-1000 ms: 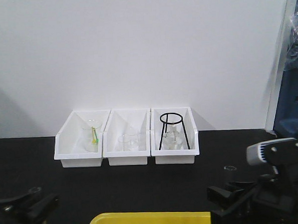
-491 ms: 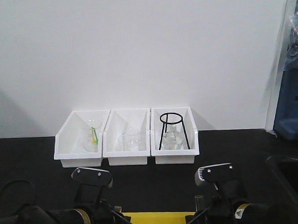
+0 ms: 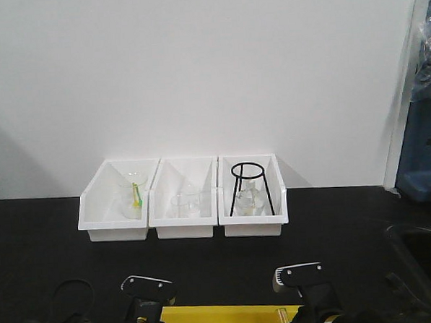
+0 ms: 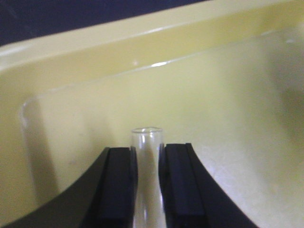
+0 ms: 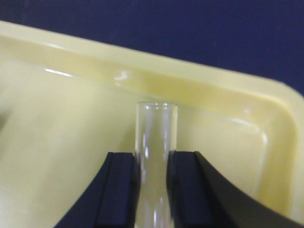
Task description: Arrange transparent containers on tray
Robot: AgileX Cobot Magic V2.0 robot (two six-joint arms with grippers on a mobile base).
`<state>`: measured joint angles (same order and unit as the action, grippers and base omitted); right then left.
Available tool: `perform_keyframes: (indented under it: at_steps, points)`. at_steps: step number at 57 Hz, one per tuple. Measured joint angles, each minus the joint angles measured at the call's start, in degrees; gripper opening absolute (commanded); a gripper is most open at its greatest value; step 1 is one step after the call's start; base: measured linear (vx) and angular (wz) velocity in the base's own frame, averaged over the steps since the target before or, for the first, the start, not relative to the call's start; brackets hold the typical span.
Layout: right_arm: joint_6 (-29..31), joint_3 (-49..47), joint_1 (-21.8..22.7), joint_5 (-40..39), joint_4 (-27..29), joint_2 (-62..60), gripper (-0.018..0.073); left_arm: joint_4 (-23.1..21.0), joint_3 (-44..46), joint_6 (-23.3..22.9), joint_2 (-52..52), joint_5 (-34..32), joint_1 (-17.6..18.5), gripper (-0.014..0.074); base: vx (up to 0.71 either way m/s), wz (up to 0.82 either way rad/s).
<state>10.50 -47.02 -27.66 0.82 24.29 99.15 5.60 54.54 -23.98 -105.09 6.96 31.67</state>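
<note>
The yellow tray (image 3: 224,319) lies at the near edge of the front view, between my two arms. In the left wrist view my left gripper (image 4: 147,159) is shut on a clear glass test tube (image 4: 147,140), whose rounded rim points at the tray's far wall (image 4: 95,61), low over the tray floor. In the right wrist view my right gripper (image 5: 154,164) is shut on a second test tube (image 5: 156,126), near the tray's rounded right corner (image 5: 270,123). That tube's tip (image 3: 281,316) just shows in the front view. Both grippers are partly hidden there.
Three white bins (image 3: 183,228) stand in a row against the white wall, holding glass beakers. The right bin also holds a black ring stand (image 3: 249,189). A blue object (image 3: 424,150) stands at the far right. The tabletop (image 3: 46,235) is black.
Both arms came in from the sides to the middle and dropped lower over the yellow tray, each carrying its tube.
</note>
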Motion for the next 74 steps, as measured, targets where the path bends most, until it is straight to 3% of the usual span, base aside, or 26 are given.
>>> perform_keyframes:
  at_steps: [17,33,41,54,66,74]
  points:
    - [-1.9,0.0,0.0,0.1,0.0,2.1,0.0400,0.0,0.0,0.0,-1.2,-1.3,0.0,0.0485,0.00,0.00]
    - [-3.1,0.0,0.0,0.3,2.2,-0.9,0.0433,0.2,0.0,0.1,1.8,-2.4,0.0,0.0476,0.00,0.00]
    - [-3.0,0.0,0.0,0.3,2.1,-8.1,0.0416,2.9,0.0,2.6,7.8,-2.4,0.0,0.0447,0.00,0.00]
    - [2.5,0.1,0.0,0.6,1.0,-25.9,0.0281,8.6,0.0,5.0,24.3,-1.7,0.0,0.0340,0.00,0.00]
    - [13.0,0.1,0.0,7.1,0.9,-42.1,0.0100,9.4,-1.0,8.1,38.6,-0.3,0.0,0.0174,0.00,0.00]
    - [14.7,0.2,0.0,12.0,0.6,-50.3,-0.0007,9.4,-6.7,8.9,48.7,0.1,0.0,0.0056,0.00,0.00]
